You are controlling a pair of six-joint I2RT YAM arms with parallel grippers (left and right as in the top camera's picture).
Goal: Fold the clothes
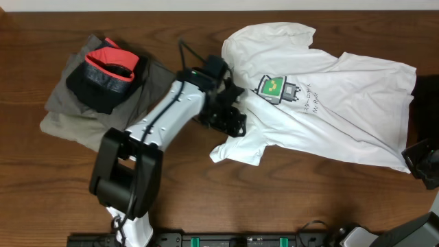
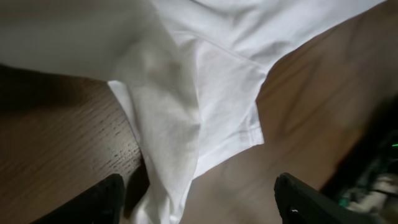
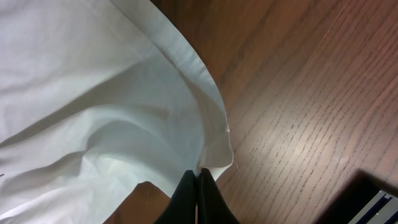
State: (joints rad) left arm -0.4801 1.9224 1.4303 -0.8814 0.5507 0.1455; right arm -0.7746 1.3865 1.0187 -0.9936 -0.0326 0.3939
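The clothes here are chiefly a white T-shirt (image 1: pixel 329 103) lying spread on the wooden table, with a green-and-black square print (image 1: pixel 274 88) facing up. My left gripper (image 1: pixel 230 120) is at the shirt's left sleeve. In the left wrist view the left gripper (image 2: pixel 199 186) stands open, its black fingers (image 2: pixel 99 202) wide apart on either side of a bunched fold of the sleeve (image 2: pixel 186 118). My right gripper (image 1: pixel 420 159) is at the shirt's lower right corner. Seen from the right wrist, the right gripper (image 3: pixel 198 177) is shut, its tips pinched on the hem corner (image 3: pixel 214 163).
A pile of grey-olive garments (image 1: pixel 72 110) with a black and red piece (image 1: pixel 106 72) on top lies at the back left. A dark object (image 1: pixel 426 89) sits at the right edge. Black hardware (image 1: pixel 206 240) runs along the table's front edge.
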